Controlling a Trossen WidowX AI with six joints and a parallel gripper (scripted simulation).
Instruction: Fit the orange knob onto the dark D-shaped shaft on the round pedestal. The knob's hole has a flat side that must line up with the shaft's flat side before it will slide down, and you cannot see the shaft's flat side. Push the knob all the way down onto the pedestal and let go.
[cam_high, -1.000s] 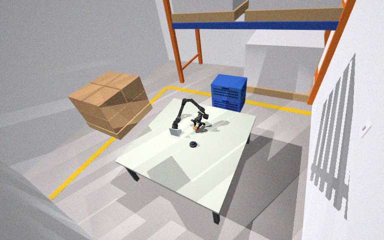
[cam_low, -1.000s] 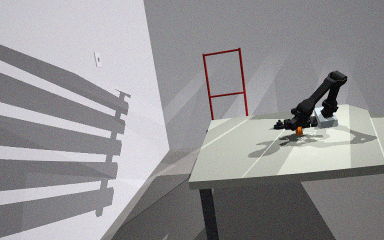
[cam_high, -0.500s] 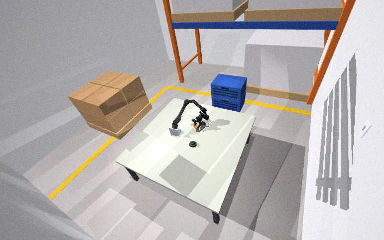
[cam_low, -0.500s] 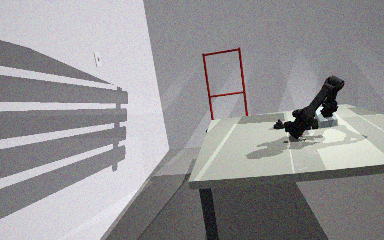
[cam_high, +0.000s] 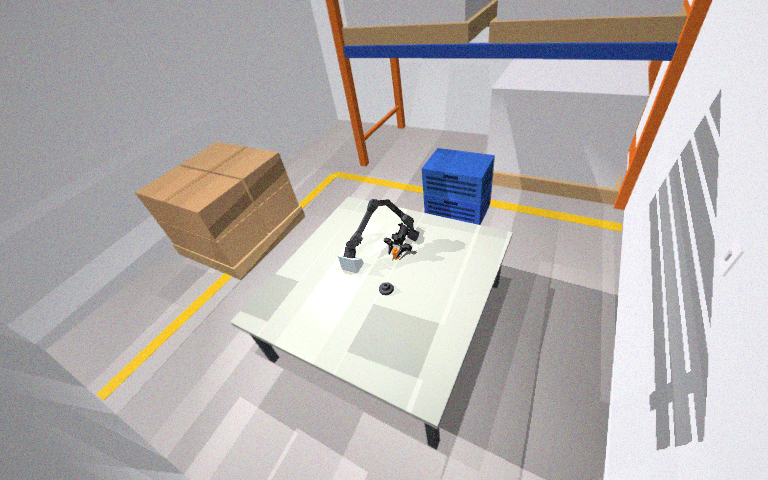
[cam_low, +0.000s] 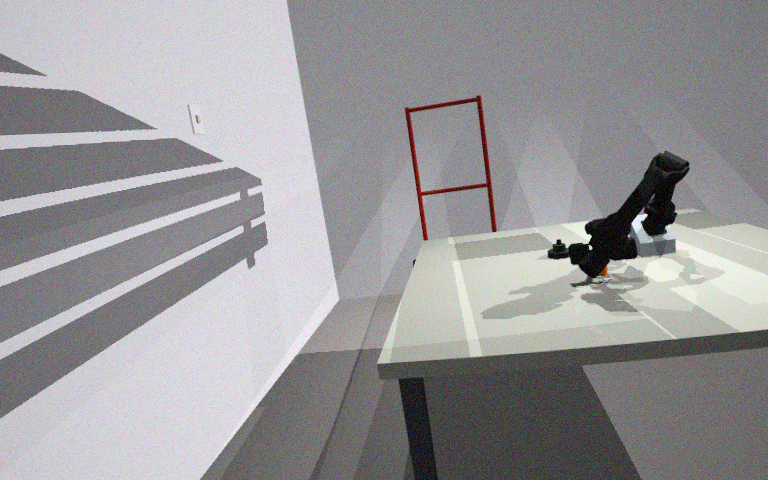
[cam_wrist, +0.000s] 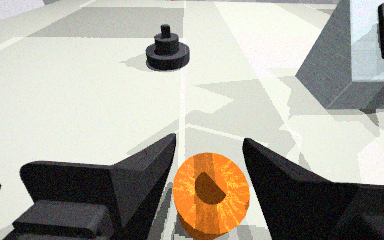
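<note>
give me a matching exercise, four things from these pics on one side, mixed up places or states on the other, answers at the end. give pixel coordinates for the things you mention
Things
1. orange knob (cam_high: 395, 254) (cam_low: 603, 272) (cam_wrist: 235, 175)
2. claw (cam_high: 398, 252) (cam_low: 591, 278) (cam_wrist: 209, 140)
3. round pedestal (cam_high: 386, 289) (cam_low: 558, 253) (cam_wrist: 167, 59)
4. red frame (cam_low: 443, 104)

Places or states
A. upright beyond the table (cam_high: 453, 339) (cam_low: 509, 345) (cam_wrist: 100, 100)
B. between two dark fingers, gap on each side
C. open
D. dark, with a bare shaft on top

Pairs: 1-B, 2-C, 3-D, 4-A
</note>
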